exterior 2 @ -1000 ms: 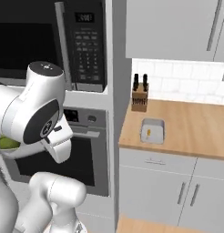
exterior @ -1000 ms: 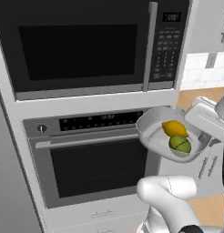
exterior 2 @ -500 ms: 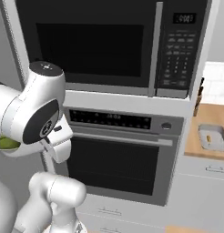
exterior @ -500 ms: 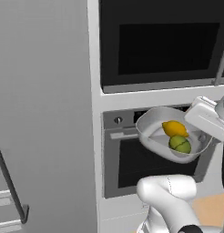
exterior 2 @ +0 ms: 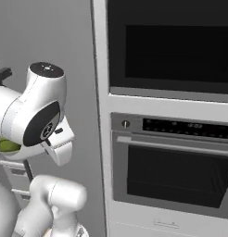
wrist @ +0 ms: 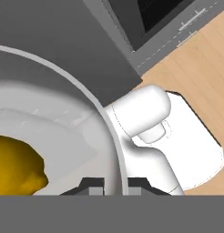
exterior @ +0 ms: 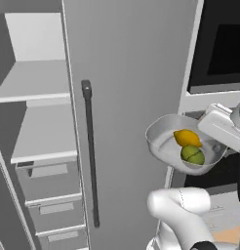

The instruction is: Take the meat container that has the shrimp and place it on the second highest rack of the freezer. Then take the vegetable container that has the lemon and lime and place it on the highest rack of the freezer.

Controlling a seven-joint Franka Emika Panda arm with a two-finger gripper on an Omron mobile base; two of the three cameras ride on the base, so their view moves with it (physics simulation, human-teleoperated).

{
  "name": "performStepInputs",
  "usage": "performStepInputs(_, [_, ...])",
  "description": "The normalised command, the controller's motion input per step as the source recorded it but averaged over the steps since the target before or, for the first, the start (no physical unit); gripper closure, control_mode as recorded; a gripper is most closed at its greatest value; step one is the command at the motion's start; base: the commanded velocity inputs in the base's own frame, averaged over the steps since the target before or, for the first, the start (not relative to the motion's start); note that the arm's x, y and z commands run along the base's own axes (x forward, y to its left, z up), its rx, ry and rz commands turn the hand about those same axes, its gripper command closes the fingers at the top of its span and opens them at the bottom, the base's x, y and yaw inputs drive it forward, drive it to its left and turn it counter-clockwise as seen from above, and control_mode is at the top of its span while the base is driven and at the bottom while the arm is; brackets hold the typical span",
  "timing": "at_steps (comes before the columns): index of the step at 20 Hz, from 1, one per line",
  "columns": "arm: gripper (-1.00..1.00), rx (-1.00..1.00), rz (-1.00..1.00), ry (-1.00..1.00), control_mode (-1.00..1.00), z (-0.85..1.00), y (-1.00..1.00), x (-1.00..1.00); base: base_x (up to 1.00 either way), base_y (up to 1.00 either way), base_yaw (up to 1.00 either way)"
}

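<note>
gripper [wrist: 109,184]: fingers pinched tight on the rim of the vegetable container [exterior: 163,144], one dark tip on each side of the rim in the hand view, so it's clamped on the dish and carrying it in the air

vegetable container: one oval grey dish, held up off everything, in front of the closed door's right edge in the left base view, about level with the middle of the door handle [exterior: 90,151]

lemon [exterior: 187,138]: one, yellow, sitting inside the dish toward the gripper side; also the yellow lump at the bottom left of the hand view

lime [exterior: 192,155]: one, green, inside the dish right up against the lemon; a sliver of green peeks out behind the arm's big joint in the right base view

freezer: standing open, the closed door beside it a flat grey face toward the camera, one long dark bar handle running down it

highest rack [exterior: 31,80]: pale shelf at the top of the open interior, left side of the left base view

shelves: two flat ones visible, the second just under the highest

drawers [exterior: 49,195]: three that I can count below the shelves, stacked

wall oven [exterior 2: 174,166]: one, just right of the closed door, dark window, control strip along its top

microwave [exterior 2: 171,46]: one dark-fronted unit directly above the oven

floor [wrist: 196,77]: light wood, seen in the hand view past the dish rim
</note>
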Motion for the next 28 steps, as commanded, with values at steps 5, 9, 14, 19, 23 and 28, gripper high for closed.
performStepInputs(5, [1.0,0.0,0.0,0.0,1.0,0.0,0.0,0.0,-0.04,0.98,-0.03])
performStepInputs(9, [1.0,0.0,0.0,0.0,1.0,0.0,0.0,0.0,0.06,0.77,-0.04])
performStepInputs(14, [1.0,0.0,0.0,0.0,1.0,0.0,0.0,0.0,0.44,0.52,-0.08])
performStepInputs(19, [1.0,0.0,0.0,0.0,1.0,0.0,0.0,0.0,0.77,0.46,-0.12])
performStepInputs(23, [1.0,0.0,-0.03,-0.01,-1.0,0.04,0.17,-0.2,0.08,0.22,-0.04])
performStepInputs(28, [1.0,0.0,-0.26,-0.01,-1.0,0.08,0.24,0.11,0.0,0.0,0.0])
